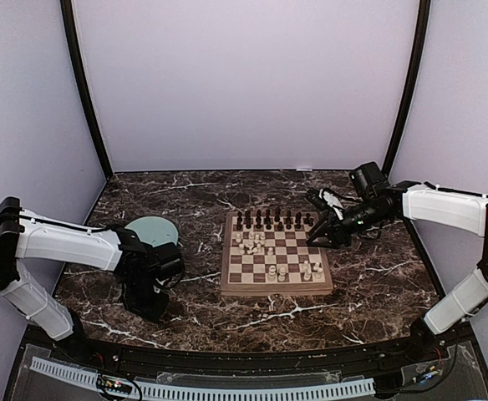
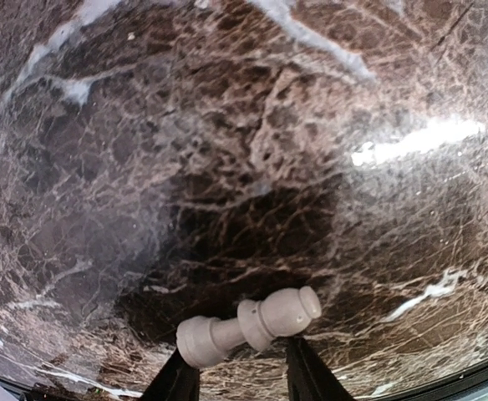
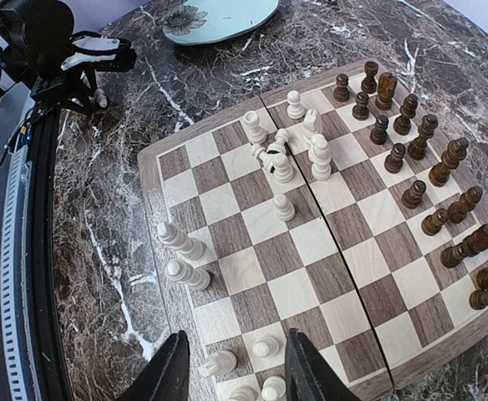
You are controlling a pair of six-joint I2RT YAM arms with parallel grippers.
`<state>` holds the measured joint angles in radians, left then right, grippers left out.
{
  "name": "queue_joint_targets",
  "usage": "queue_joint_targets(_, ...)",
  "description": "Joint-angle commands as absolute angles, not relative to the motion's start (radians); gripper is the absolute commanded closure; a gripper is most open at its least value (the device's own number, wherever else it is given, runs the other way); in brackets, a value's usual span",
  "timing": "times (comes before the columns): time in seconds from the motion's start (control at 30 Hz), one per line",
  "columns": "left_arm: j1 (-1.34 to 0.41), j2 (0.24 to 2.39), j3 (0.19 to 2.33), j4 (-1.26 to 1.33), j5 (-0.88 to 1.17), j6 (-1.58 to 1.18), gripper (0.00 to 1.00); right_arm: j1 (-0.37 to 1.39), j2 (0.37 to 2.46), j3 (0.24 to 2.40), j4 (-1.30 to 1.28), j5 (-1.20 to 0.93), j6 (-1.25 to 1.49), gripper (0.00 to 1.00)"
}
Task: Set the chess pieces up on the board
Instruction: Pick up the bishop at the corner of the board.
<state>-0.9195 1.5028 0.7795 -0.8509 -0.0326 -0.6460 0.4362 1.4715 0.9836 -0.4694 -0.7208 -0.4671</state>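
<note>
A cream piece (image 2: 248, 328) lies on its side on the marble surface (image 2: 227, 125), well apart from the board (image 1: 277, 289). The left jaws have their tips right at it; whether it is pinched cannot be told. The narrow stem should be gripped squarely. The right jaws are spread, empty

In your left wrist view, a cream-white chess piece (image 2: 248, 327) lay on its side on the dark, white-veined marble bench (image 2: 227, 150). Your left hand (image 2: 242, 378) had its two dark fingers (image 2: 175, 380) apart, tips right at the piece. Whether they gripped it was unclear.
</note>
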Motion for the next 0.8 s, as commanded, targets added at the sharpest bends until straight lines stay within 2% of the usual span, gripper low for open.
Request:
queue_joint_targets(0.0,-0.925,1.542,0.794,-0.804,-0.013,-0.636,0.62,0.442,1.473,1.001,-0.466,-0.721,-0.472,0.59)
queue_joint_targets(0.13,-0.924,1.527,0.860,-0.920,-0.050,-0.666,0.61,0.443,1.478,1.004,-0.468,-0.724,-0.471,0.60)
queue_joint_targets(0.27,-0.908,1.571,0.920,-0.992,-0.080,-0.658,0.50,0.443,1.482,1.007,-0.470,-0.727,-0.472,0.60)
queue_joint_targets(0.4,-0.906,1.623,0.942,-0.969,-0.100,-0.579,0.46,0.443,1.478,1.005,-0.475,-0.727,-0.474,0.60)
queue_joint_targets(0.63,-0.902,1.672,0.934,-0.936,-0.034,-0.530,0.49,0.443,1.448,0.991,-0.473,-0.711,-0.473,0.60)
queue_joint_targets(0.77,-0.903,1.668,0.906,-0.931,-0.009,-0.551,0.55,0.443,1.449,0.989,-0.471,-0.711,-0.471,0.60)
